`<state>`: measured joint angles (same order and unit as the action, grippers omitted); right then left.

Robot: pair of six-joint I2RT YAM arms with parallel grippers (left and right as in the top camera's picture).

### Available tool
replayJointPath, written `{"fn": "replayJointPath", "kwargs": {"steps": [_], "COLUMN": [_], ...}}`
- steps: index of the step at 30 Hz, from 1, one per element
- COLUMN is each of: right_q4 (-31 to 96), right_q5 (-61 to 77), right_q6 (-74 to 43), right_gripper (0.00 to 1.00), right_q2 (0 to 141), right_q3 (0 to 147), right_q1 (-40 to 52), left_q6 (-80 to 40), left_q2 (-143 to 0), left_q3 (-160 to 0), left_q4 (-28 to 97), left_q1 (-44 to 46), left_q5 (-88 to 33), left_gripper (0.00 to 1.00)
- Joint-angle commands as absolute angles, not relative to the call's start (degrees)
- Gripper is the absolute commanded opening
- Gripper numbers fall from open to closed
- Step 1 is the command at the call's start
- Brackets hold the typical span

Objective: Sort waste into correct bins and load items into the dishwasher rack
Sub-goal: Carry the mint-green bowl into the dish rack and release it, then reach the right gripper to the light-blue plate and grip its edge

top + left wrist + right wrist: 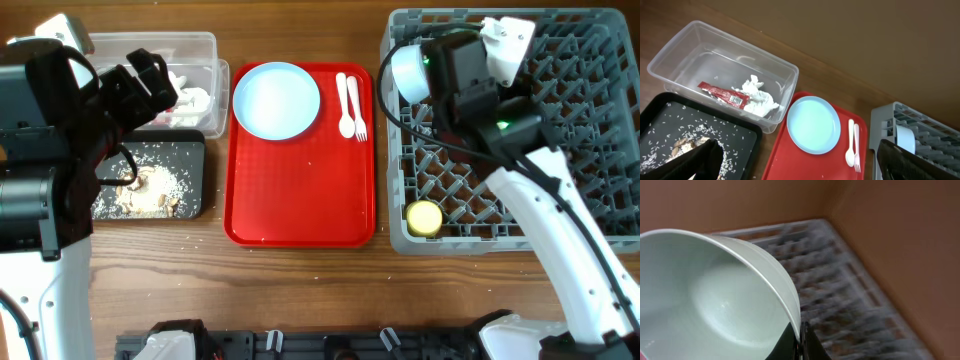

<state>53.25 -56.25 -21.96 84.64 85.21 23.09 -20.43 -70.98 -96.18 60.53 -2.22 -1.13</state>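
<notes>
With the left gripper released, the right gripper pinches only the bowl rim above the dishwasher rack far-left corner, so the bowl may slip and fall.

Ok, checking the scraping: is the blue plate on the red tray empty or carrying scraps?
Empty: the plate shows a bare surface in overhead and left wrist views; scraps lie in the black tray.

Pale bowl tilted over rack; yellow cup inside
</notes>
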Motion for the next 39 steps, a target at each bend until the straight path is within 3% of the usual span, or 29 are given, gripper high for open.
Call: {"fn": "replayJointPath", "kwargs": {"steps": [1, 14, 27, 39], "right_q4": [53.39, 48.66, 48.27, 47.68], "right_q5": [-67.77, -70.13, -67.33, -78.96], "right_q6": [-15.7, -2.98, -3.18, -4.56], "right_gripper": [0.04, 0.04, 0.04, 0.04], "right_q2": [88.88, 104.64, 107.55, 107.53], "right_q3": [83.55, 83.55, 81.49, 78.94], "right_q1": [23.29, 23.38, 28.12, 28.23], "left_q6": [-19.73, -19.73, -19.73, -19.73], "left_q2": [-71.13, -71.16, -71.16, -71.16], "left_q3": [-96.99, -96.99, -96.99, -96.99], "left_q4": [60.6, 60.6, 60.6, 60.6], "left_q1": [-2.52, -2.52, -2.52, -2.52], "left_q5": [-0.34, -0.34, -0.34, -0.34], "left_gripper": [1.0, 1.0, 1.0, 1.0]}}
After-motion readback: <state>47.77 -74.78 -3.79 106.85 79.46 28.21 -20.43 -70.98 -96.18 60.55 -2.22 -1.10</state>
